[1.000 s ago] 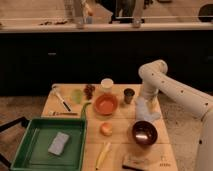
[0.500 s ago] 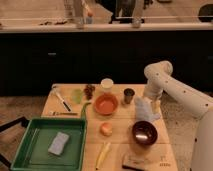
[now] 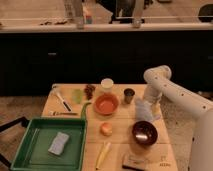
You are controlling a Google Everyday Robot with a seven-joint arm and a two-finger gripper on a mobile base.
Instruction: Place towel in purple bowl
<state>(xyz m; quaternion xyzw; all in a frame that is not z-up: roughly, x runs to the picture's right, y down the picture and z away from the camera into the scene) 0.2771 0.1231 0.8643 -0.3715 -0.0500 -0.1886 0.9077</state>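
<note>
1. The bench (image 3: 120, 124) carries everything. The task's two things sit close together on its right half.
2. The arm (image 3: 176, 95) reaches in from 3 o'clock and bends down over the towel.
3. The tray (image 3: 50, 120) lies far off at 8 o'clock and plays no part in this step.
4. The purple bowl (image 3: 136, 132) stands empty near the right edge, just at 6 o'clock of the towel.
5. The towel (image 3: 143, 111) lies in a limp heap between the cup and the purple bowl, not yet in the bowl.
6. The pincer (image 3: 150, 99) sits at the towel's 1 o'clock edge, spread wide and gripping nothing that I can make out. Whether it touches the cloth is unclear.
7. The cup (image 3: 129, 95) stands at 10 o'clock of the towel, near enough to be knocked.
8. To do the step well, I judge it should:
   - come straight down on the thickest fold
   - pinch deep so no corner trails
   - lift clear of the rim
   - carry towards 6 o'clock and let go over the bowl's middle
</note>
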